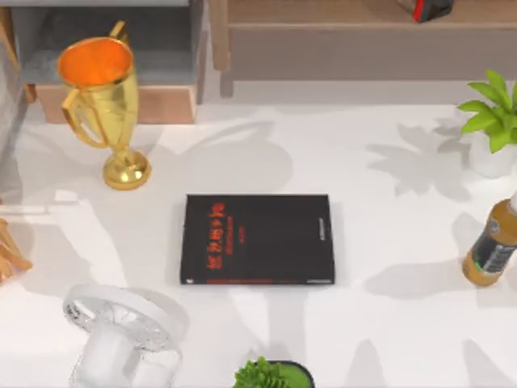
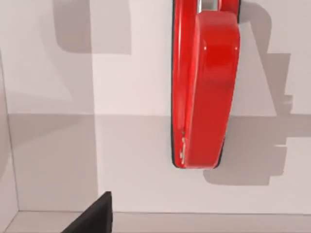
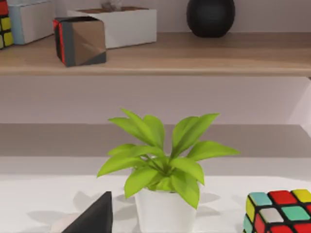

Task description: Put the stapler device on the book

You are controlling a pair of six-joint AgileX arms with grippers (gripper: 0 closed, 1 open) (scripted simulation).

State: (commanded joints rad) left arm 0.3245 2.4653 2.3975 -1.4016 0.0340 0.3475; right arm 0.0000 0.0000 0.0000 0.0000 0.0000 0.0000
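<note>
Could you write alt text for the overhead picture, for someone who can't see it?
A black book with red lettering lies flat in the middle of a white table. Around it stand a gold trophy at upper left, a white fan at lower left, a potted plant and a brown bottle at right, and another plant at the bottom edge.

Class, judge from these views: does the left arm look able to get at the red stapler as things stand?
Probably yes. In the left wrist view the stapler lies close ahead on a pale surface, with nothing between it and the camera.
</note>
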